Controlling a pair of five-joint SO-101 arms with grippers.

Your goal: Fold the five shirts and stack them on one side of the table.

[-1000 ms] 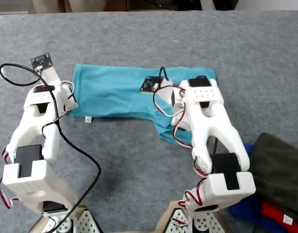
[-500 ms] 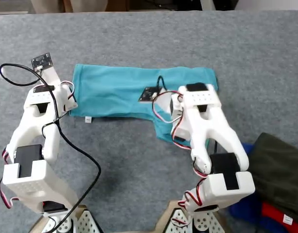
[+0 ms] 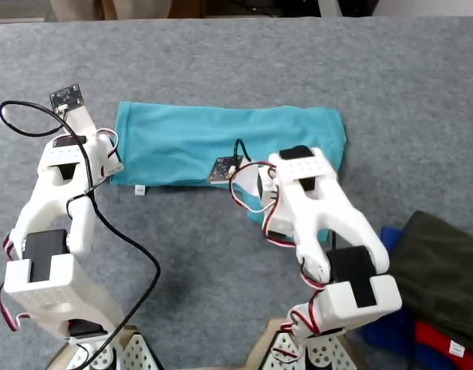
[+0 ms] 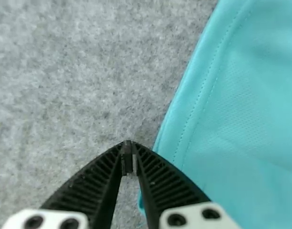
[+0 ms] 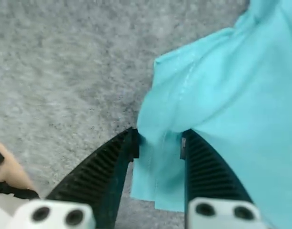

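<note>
teal shirt (image 3: 190,146): spread flat mid-table (image 3: 406,77) | right end effector (image 5: 158,141): part-open, with the shirt's near hem between its jaws, not yet gripped; over the last second it drew back toward its base, so a fold looks underway | left end effector (image 4: 128,160): closed, empty, just beside the shirt's edge

Plain grey fuzzy carpet surface (image 3: 221,62).

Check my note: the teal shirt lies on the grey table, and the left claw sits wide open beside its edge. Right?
The left claw is shut, not open, tips pressed together on nothing; the left wrist view shows it. The teal shirt does lie on the grey table, the claw beside its edge.
</note>
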